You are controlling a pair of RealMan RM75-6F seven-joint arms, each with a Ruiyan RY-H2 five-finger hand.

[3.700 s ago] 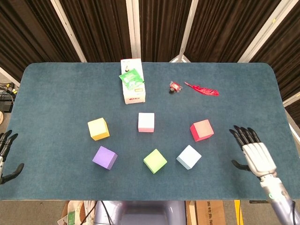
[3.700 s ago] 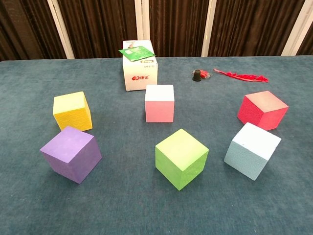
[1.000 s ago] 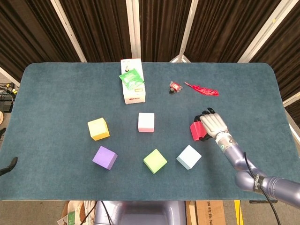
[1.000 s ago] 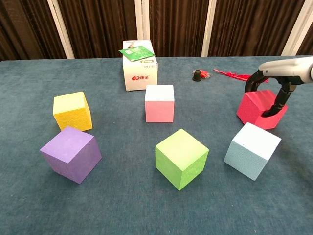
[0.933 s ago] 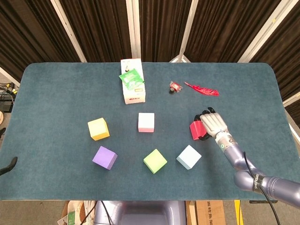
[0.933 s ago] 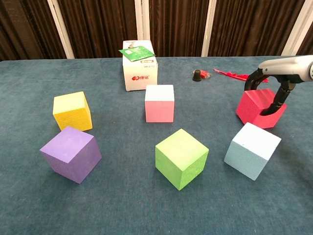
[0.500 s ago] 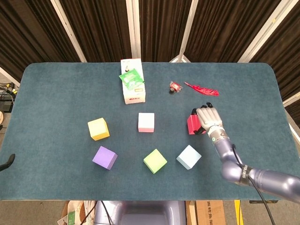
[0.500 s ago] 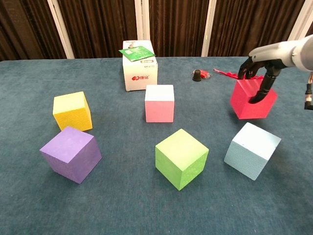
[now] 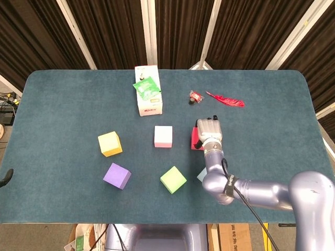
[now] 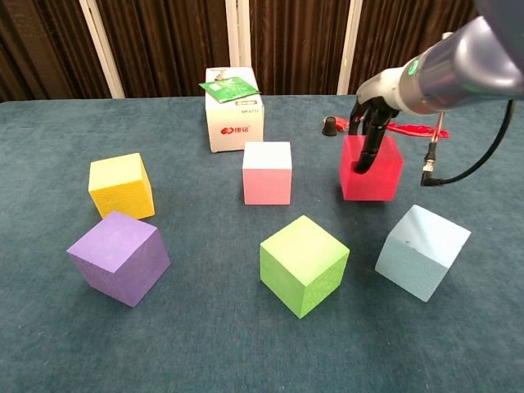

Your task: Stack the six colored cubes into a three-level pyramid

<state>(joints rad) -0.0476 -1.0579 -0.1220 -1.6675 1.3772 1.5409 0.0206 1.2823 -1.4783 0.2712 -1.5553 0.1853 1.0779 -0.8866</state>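
My right hand [image 9: 208, 130] [image 10: 373, 113] grips the red cube [image 9: 194, 140] [image 10: 372, 169] from above, just right of the pink cube [image 9: 163, 136] [image 10: 267, 172]; whether the red cube touches the cloth I cannot tell. The yellow cube [image 9: 110, 144] [image 10: 121, 185] and purple cube [image 9: 116, 175] [image 10: 119, 256] sit at the left. In front stands the green cube [image 9: 173, 179] [image 10: 303, 264]. The light blue cube [image 10: 422, 251] is mostly hidden behind my right arm in the head view. Only a dark tip of my left hand [image 9: 6, 176] shows at the table's left edge.
A white box [image 9: 148, 97] [image 10: 234, 121] with a green packet on top stands behind the pink cube. A small black and red object [image 9: 194, 97] [image 10: 329, 125] and a red feather [image 9: 226, 99] [image 10: 412, 128] lie at the back right. Blue cloth covers the table [image 9: 63, 104].
My right hand reached the red cube, took hold of it, lifted it and carried it left toward the pink cube. The left hand drew back to the table's edge. Other cubes have not moved.
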